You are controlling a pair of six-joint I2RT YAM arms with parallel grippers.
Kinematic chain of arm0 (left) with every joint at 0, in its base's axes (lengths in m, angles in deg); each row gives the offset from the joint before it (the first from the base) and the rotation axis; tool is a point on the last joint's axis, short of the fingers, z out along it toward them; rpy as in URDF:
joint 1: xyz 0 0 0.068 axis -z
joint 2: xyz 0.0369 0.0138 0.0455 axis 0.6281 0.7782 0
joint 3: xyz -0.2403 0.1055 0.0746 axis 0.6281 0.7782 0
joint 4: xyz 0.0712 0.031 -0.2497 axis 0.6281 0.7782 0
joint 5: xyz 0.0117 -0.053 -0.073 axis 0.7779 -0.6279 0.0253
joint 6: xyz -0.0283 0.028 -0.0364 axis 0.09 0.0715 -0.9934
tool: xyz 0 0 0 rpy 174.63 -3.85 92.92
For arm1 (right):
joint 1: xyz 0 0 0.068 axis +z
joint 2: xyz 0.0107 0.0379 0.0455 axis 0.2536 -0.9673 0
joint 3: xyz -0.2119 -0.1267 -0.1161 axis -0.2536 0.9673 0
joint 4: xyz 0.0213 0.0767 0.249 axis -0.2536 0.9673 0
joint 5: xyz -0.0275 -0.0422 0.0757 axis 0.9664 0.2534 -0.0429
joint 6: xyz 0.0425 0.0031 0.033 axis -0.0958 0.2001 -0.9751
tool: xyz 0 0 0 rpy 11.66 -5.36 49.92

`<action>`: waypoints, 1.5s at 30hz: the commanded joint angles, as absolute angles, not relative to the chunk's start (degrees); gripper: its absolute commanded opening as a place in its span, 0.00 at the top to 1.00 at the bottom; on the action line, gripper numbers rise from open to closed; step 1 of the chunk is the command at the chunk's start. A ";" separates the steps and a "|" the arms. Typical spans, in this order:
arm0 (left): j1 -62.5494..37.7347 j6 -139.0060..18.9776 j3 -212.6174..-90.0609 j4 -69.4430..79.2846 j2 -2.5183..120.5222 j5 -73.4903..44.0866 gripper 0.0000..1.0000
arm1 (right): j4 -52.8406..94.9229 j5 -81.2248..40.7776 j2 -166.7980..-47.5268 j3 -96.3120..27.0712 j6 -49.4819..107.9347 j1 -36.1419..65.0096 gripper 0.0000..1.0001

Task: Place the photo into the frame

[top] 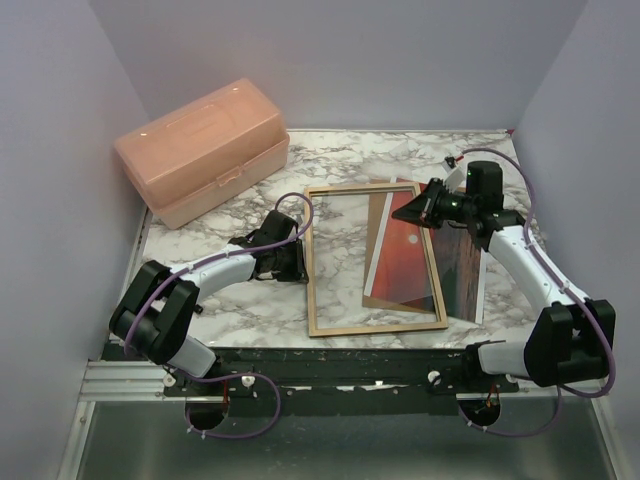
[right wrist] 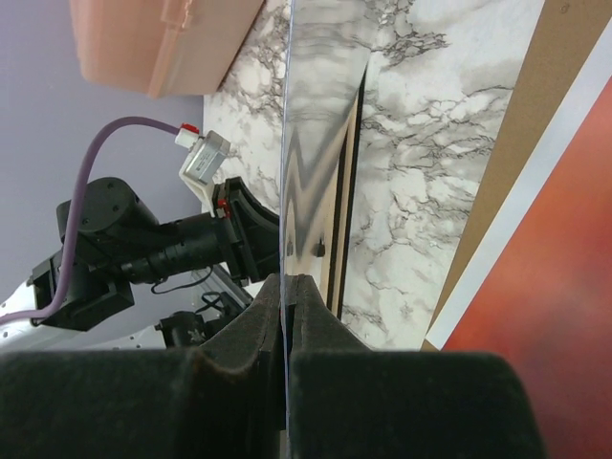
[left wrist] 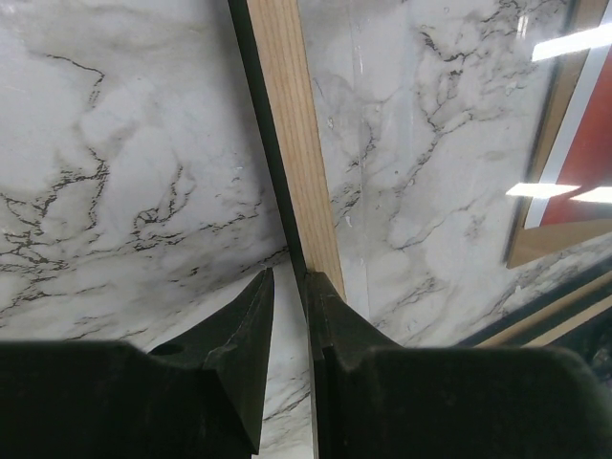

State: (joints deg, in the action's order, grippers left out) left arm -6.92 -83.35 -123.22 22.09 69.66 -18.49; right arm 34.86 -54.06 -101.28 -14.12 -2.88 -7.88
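Seen from above: marble tabletop point(top: 250, 305) with a pink plastic box point(top: 200, 150) at the far left corner. Near the middle, the frame point(top: 375, 326), lying flat with its light wood back facing up. The photo point(top: 400, 265), also flat and picture side up, beneath the frame's right half. Red-orange sky visible through the opening, dark part sticking out past the right rail, white border along its edges. A strip of brown backing board point(top: 380, 225) visible under the photo's left edge, inside the opening.

Left gripper point(top: 301, 262) low at the frame's left rail. From the left wrist: left gripper point(left wrist: 290, 287) with jaws a little apart, bare marble in the narrow gap. Right-hand finger point(left wrist: 330, 316) covering the near end of the wooden rail point(left wrist: 292, 143), the other finger just outside it over the tabletop. Nothing seen between the jaws. Corner of the photo point(left wrist: 583, 143) at far right.

Right gripper point(top: 412, 207) at the frame's far right corner. From the right wrist: right gripper point(right wrist: 285, 287) pressed together on a clear pane point(right wrist: 316, 115), a thin sheet seen edge-on, standing upright from the jaws and mirroring the marble. Photo point(right wrist: 555, 316) and brown board point(right wrist: 516, 124) flat below on the right, pink box point(right wrist: 153, 38) and the left arm point(right wrist: 124, 249) beyond on the left.
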 commanded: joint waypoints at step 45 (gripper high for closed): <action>-6.31 -81.29 -123.13 24.69 72.56 -15.93 0.81 | 31.29 -57.82 -104.07 -12.18 -5.56 -7.62 1.00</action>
State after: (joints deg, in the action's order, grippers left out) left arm -6.83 -83.09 -123.66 22.44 69.99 -18.76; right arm 33.42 -56.81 -104.84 -13.07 -4.51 -7.88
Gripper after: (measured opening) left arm 0.194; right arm 0.031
